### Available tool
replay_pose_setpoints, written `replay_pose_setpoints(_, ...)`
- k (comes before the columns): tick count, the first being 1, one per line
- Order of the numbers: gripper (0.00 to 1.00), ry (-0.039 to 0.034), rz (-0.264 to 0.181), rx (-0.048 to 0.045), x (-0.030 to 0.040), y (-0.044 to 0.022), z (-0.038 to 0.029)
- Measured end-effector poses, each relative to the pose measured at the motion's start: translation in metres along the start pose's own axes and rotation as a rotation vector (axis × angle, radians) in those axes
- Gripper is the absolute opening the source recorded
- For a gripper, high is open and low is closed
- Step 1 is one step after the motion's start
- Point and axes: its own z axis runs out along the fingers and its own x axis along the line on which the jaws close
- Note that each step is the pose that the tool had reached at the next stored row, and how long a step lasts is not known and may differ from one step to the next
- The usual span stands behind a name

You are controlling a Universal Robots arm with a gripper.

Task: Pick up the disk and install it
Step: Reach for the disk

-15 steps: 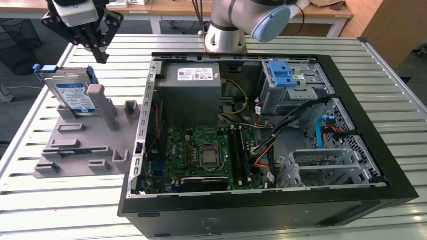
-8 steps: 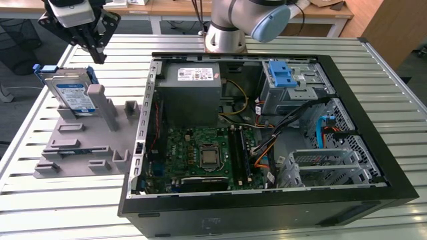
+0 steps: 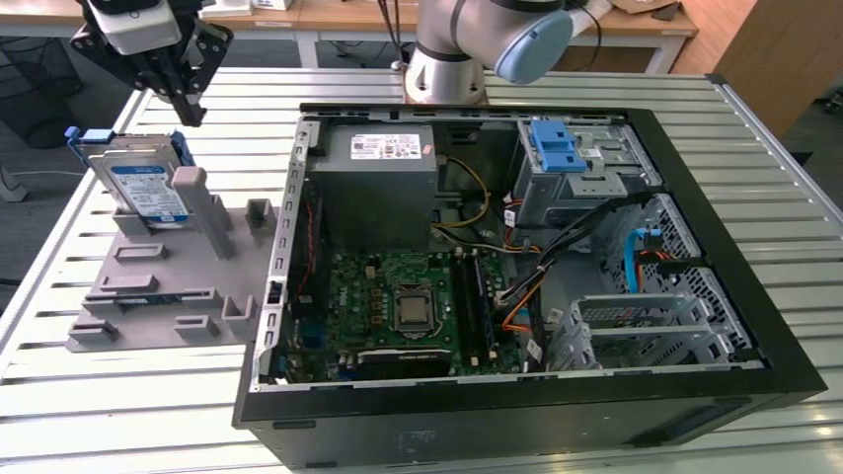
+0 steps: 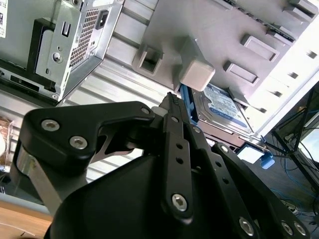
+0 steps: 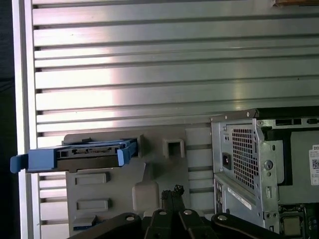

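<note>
This looks like a robotics lab working on computer hardware: a robot arm [image 3: 455, 64] is mounted on a slatted aluminium counter [image 3: 158, 405], an opened desktop computer case [image 3: 527, 420] lies there with its motherboard [image 3: 395, 306] exposed, the disk [image 3: 142, 183] stands in a grey fixture [image 3: 145, 296], and wooden workbenches [image 3: 343, 12] with cables stand behind.

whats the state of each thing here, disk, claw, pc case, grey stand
disk: standing on edge in the grey stand, not gripped, not installed
claw: shut, empty, near the disk's top edge, not touching it
computer case: lying on its side, side panel off, inside exposed
grey stand: flat on the table beside the case, holding the disk
</note>
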Motion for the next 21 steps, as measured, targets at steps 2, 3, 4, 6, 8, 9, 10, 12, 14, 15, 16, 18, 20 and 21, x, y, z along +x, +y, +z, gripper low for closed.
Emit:
replay_pose_setpoints(2,0.11,-0.0003,0.000,-0.0002,0.0009,0.0001,0.0005)
replay_pose_setpoints(3,0.11,-0.0002,0.000,-0.0002,0.0013,0.0002,0.0006)
replay_pose_setpoints(4,0.11,-0.0002,0.000,-0.0002,0.0018,0.0002,0.0006)
replay_pose_setpoints(6,0.11,-0.0001,0.000,-0.0001,0.0029,0.0003,0.0008)
replay_pose_setpoints(8,0.11,-0.0001,0.000,-0.0001,0.0049,0.0003,0.0010)
replay_pose_setpoints(9,0.11,-0.0002,0.000,-0.0001,0.0061,0.0004,0.0011)
replay_pose_setpoints(10,0.11,-0.0002,0.000,-0.0001,0.0073,0.0005,0.0012)
replay_pose_setpoints(12,0.11,-0.0002,0.000,-0.0001,0.0093,0.0006,0.0014)
replay_pose_setpoints(14,0.11,-0.0001,0.000,-0.0001,0.0108,0.0007,0.0017)
replay_pose_setpoints(15,0.11,-0.0001,0.000,-0.0001,0.0116,0.0008,0.0018)
replay_pose_setpoints(16,0.11,-0.0002,0.000,-0.0001,0.0124,0.0009,0.0020)
replay_pose_setpoints(18,0.11,-0.0001,0.000,-0.0002,0.0139,0.0011,0.0023)
replay_pose_setpoints(20,0.11,-0.0003,0.000,-0.0002,0.0151,0.0011,0.0027)
replay_pose_setpoints(21,0.11,-0.0001,0.000,-0.0001,0.0158,0.0011,0.0027)
